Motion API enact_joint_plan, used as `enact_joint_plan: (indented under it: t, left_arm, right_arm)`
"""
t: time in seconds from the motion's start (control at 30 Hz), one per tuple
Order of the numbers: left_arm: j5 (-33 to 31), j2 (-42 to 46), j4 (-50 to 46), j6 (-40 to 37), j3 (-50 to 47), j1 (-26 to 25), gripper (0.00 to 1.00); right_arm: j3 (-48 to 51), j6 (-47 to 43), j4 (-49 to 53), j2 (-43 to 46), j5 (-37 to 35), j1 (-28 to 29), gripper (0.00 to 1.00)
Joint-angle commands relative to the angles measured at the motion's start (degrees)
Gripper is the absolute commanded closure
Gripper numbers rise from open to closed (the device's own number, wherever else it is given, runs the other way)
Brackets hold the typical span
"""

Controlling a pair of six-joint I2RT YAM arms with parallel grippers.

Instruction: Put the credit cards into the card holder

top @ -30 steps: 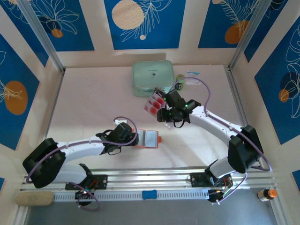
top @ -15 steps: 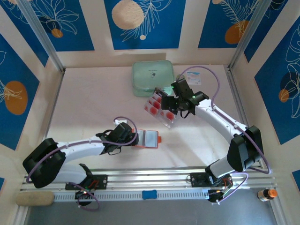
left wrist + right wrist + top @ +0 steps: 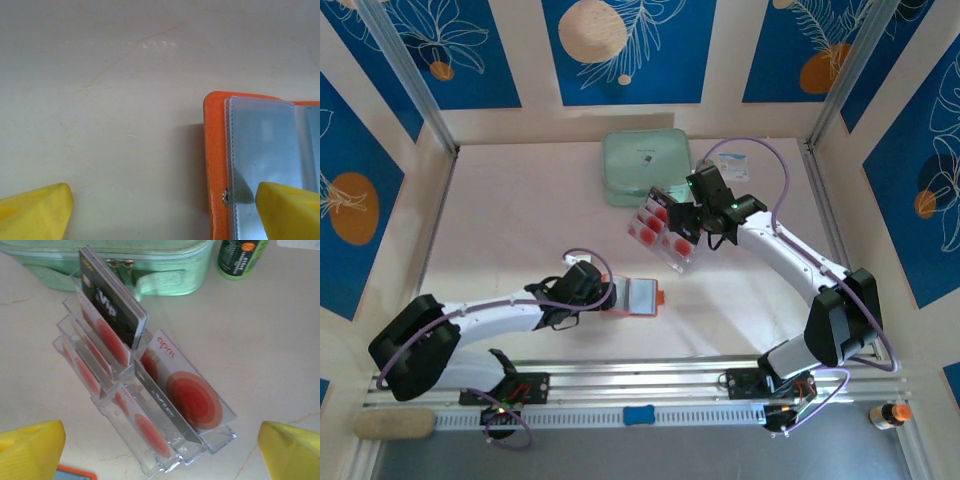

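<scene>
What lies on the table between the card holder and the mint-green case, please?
In the top external view, the clear tray holding the credit cards stands there, nearer the mint-green case than the card holder.

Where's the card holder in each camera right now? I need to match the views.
Top: card holder lies open, just below centre.
Left wrist: lower right, orange edge and clear sleeves.
Right wrist: an orange corner at the bottom edge, left; likely it.
Shared landmark: the card tray, up-right of the holder in the top view, central in the right wrist view.
</scene>
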State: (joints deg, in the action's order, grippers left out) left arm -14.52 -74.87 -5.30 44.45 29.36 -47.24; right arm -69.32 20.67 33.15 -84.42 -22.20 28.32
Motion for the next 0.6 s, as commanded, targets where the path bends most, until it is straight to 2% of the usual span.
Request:
enact_joint_plan:
  t: [0.0, 0.1, 0.13, 0.2, 0.27, 0.37, 0.47, 0.57]
  left_arm:
    - [0.6, -0.5, 0.4, -0.6, -0.1, 0.5, 0.06]
    - [0.5, -0.2, 0.4, -0.7, -0.3, 0.6, 0.06]
    - [0.5, -0.1, 0.3, -0.6, -0.3, 0.6, 0.06]
    - [0.4, 0.0, 0.3, -0.6, -0.5, 0.5, 0.06]
    - [0.4, 0.1, 0.5, -0.4, -0.7, 0.5, 0.06]
    - [0.5, 0.2, 0.6, -0.3, -0.8, 0.6, 0.06]
    - [0.5, 0.2, 0.6, -0.3, -0.9, 0.6, 0.06]
    - [0.5, 0.2, 0.7, -0.3, -0.9, 0.5, 0.06]
  right_arm:
    - [-2.5, -0.6, 0.1, -0.5, 10.0, -1.8, 0.01]
    - [-3.8, -2.2, 1.0, -2.1, 14.6, -2.5, 0.01]
    - [-4.6, -2.7, 1.8, -2.8, 14.9, -2.5, 0.05]
    - [-6.5, -3.7, 4.2, -4.5, 13.3, -2.3, 0.16]
    - [-8.9, -5.0, 6.9, -6.5, 9.8, -2.0, 0.33]
    - [-11.0, -6.3, 9.4, -9.1, 6.4, -1.6, 0.48]
    - [-11.8, -7.4, 10.6, -10.9, 3.8, -1.3, 0.55]
    - [-12.6, -8.4, 11.0, -12.1, 2.3, -1.2, 0.55]
